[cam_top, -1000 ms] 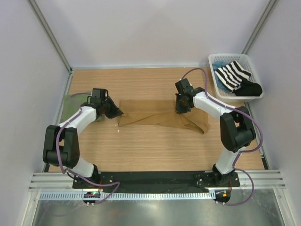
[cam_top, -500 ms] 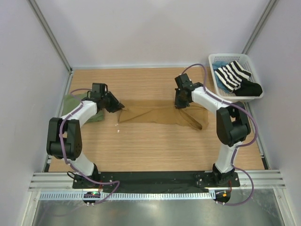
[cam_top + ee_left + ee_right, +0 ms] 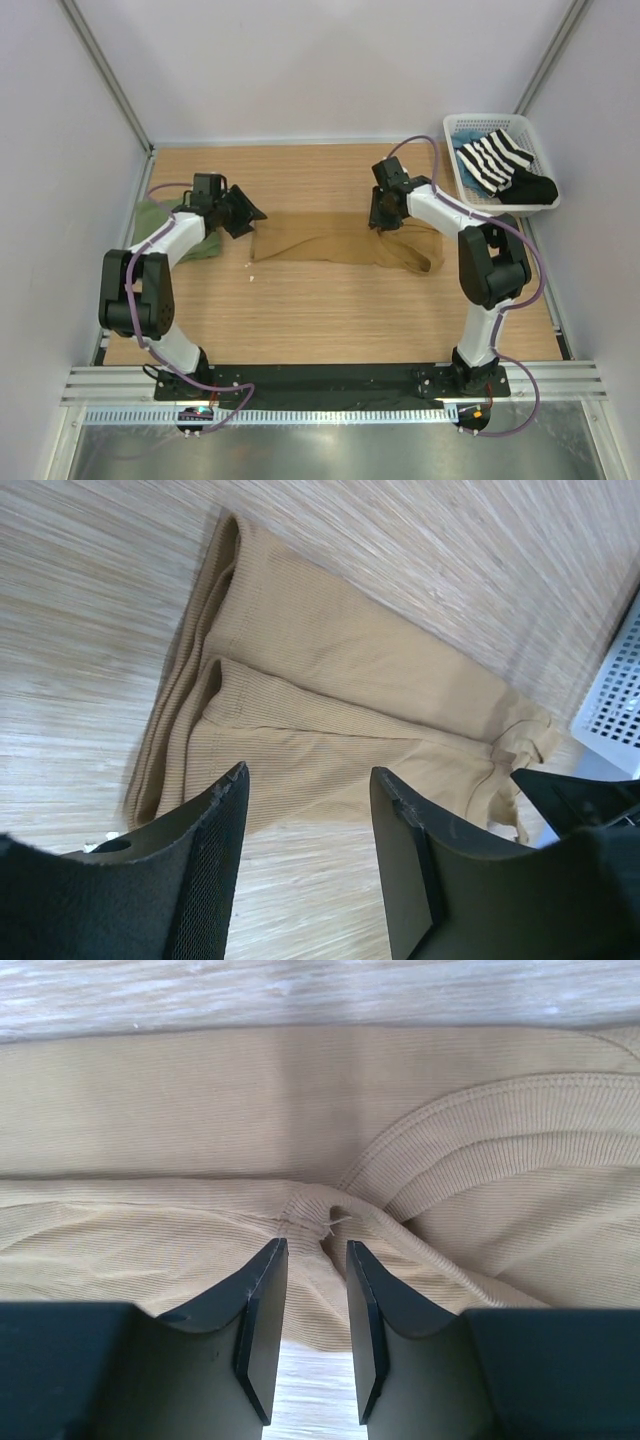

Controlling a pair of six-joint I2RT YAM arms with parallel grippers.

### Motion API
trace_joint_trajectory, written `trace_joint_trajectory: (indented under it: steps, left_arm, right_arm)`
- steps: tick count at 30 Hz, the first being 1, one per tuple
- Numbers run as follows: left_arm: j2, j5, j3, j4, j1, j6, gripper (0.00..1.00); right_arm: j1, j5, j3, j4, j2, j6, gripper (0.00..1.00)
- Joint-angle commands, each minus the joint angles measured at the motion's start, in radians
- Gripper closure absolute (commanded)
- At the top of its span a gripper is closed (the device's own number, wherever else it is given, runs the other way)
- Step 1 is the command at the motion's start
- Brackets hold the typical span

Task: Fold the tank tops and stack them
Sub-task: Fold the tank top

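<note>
The tan tank top [image 3: 330, 243] lies on the wooden table as a long folded strip, running left to right between the two arms. My left gripper [image 3: 246, 212] hovers just off its left end, open and holding nothing. In the left wrist view the fingers [image 3: 215, 820] stand wide apart, with the tan top [image 3: 330, 670] beyond them. My right gripper [image 3: 381, 218] is over the strip's right part. Its jaws [image 3: 314, 1245] are open just above a seam of the tan cloth [image 3: 200, 1110], gripping nothing. The olive green tank top [image 3: 152, 214] lies folded at the table's left edge, partly hidden by the left arm.
A white basket [image 3: 487, 119] stands at the back right, holding a black-and-white striped garment [image 3: 495, 160] and a black garment [image 3: 535, 188]. A small white speck [image 3: 251, 267] lies on the table by the strip's left end. Walls close in the left, back and right sides.
Both grippers have opened and let go of the tan top. The cloth has settled flatter into a straighter strip. The left gripper has drawn back off its left end.
</note>
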Motion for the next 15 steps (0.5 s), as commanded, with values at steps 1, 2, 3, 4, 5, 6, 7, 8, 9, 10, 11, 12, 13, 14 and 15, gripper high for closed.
trace_joint_trajectory:
  steps: [1,2,3,4,5,6,7,8,9,10,11,12,13,14,15]
  left_arm:
    - [-0.02,-0.036,0.003,0.0,-0.011,0.059,0.47]
    - [-0.013,-0.05,0.008,-0.019,-0.014,0.074,0.47]
    - [0.0,-0.056,0.017,-0.025,-0.017,0.083,0.5]
    - [0.011,-0.066,0.023,-0.029,-0.019,0.09,0.51]
    - [0.022,-0.068,0.031,-0.037,-0.02,0.096,0.53]
    - [0.045,-0.07,0.044,-0.04,-0.022,0.099,0.58]
    - [0.056,-0.07,0.052,-0.046,-0.023,0.102,0.58]
    - [0.066,-0.076,0.061,-0.049,-0.025,0.105,0.59]
    - [0.075,-0.083,0.077,-0.054,-0.026,0.111,0.59]
    - [0.091,-0.093,0.083,-0.059,-0.034,0.116,0.59]
    - [0.099,-0.114,0.095,-0.068,-0.037,0.12,0.58]
    - [0.105,-0.123,0.103,-0.075,-0.045,0.126,0.58]
    - [0.121,-0.137,0.115,-0.085,-0.046,0.129,0.58]
    - [0.129,-0.143,0.12,-0.089,-0.049,0.13,0.58]
    - [0.138,-0.142,0.124,-0.092,-0.051,0.133,0.58]
  right_arm:
    - [-0.002,0.014,-0.03,0.023,-0.086,0.0,0.64]
    - [-0.005,0.013,-0.039,0.024,-0.093,0.0,0.64]
    - [-0.007,0.011,-0.054,0.029,-0.098,0.0,0.64]
    - [-0.007,0.008,-0.062,0.03,-0.104,0.0,0.64]
    - [-0.008,0.006,-0.068,0.033,-0.11,-0.002,0.64]
    - [-0.01,0.005,-0.074,0.032,-0.112,-0.002,0.64]
    - [-0.013,0.003,-0.077,0.032,-0.115,-0.002,0.64]
    - [-0.012,-0.001,-0.082,0.033,-0.121,0.0,0.64]
    - [-0.013,-0.003,-0.091,0.035,-0.124,0.0,0.64]
    - [-0.013,-0.003,-0.093,0.035,-0.126,0.0,0.64]
    - [-0.015,-0.004,-0.099,0.037,-0.133,0.0,0.64]
    - [-0.016,-0.004,-0.102,0.037,-0.136,-0.002,0.64]
    - [-0.016,-0.006,-0.104,0.037,-0.139,0.0,0.64]
    - [-0.018,-0.007,-0.107,0.035,-0.139,0.0,0.64]
    - [-0.018,-0.007,-0.107,0.035,-0.144,0.0,0.64]
